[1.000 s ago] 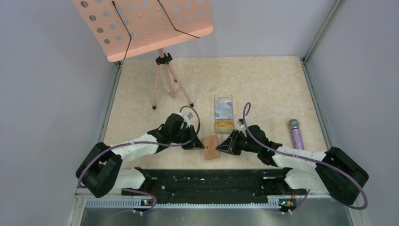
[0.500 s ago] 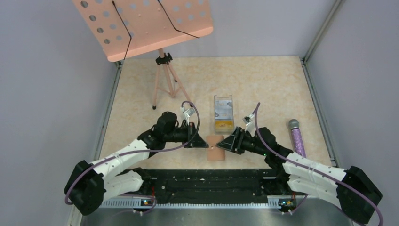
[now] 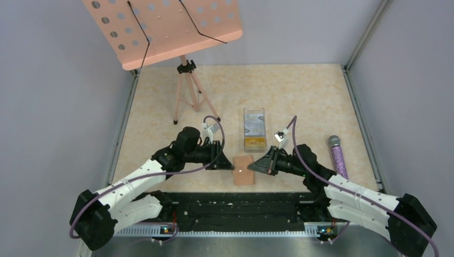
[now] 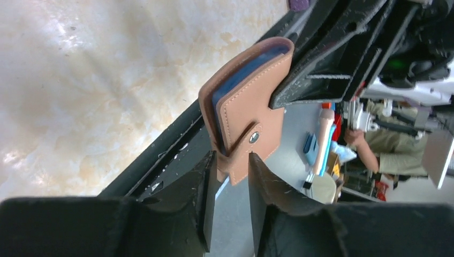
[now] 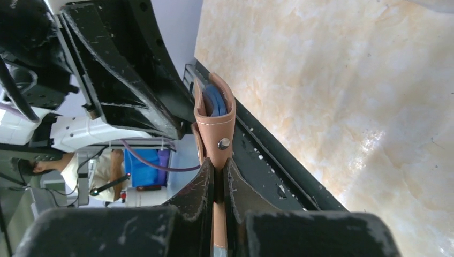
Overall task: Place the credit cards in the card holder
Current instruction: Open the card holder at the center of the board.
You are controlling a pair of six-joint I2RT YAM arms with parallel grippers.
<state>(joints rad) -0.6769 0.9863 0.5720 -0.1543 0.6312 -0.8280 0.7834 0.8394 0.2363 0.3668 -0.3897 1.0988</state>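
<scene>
The brown card holder [image 3: 243, 170] hangs between my two grippers near the table's front edge. My left gripper [image 3: 229, 163] is opening around its lower corner, which sits between the fingertips in the left wrist view [image 4: 231, 160]. The holder [image 4: 251, 112] gapes slightly there, showing bluish inner faces. My right gripper [image 3: 256, 165] is shut on the holder's snap flap [image 5: 217, 128], pinched thin between its tips [image 5: 218, 163]. The credit cards [image 3: 254, 130], with yellow-orange and pale faces, lie in a clear plastic box farther back.
A purple glitter microphone [image 3: 338, 155] lies at the right. A pink music stand [image 3: 160, 29] on a tripod [image 3: 187, 99] stands at the back left. The black rail [image 3: 235, 206] runs along the near edge. Walls close in both sides.
Both arms have risen, and the card holder between them has risen too. The right gripper keeps hold of it, while the left is opening.
</scene>
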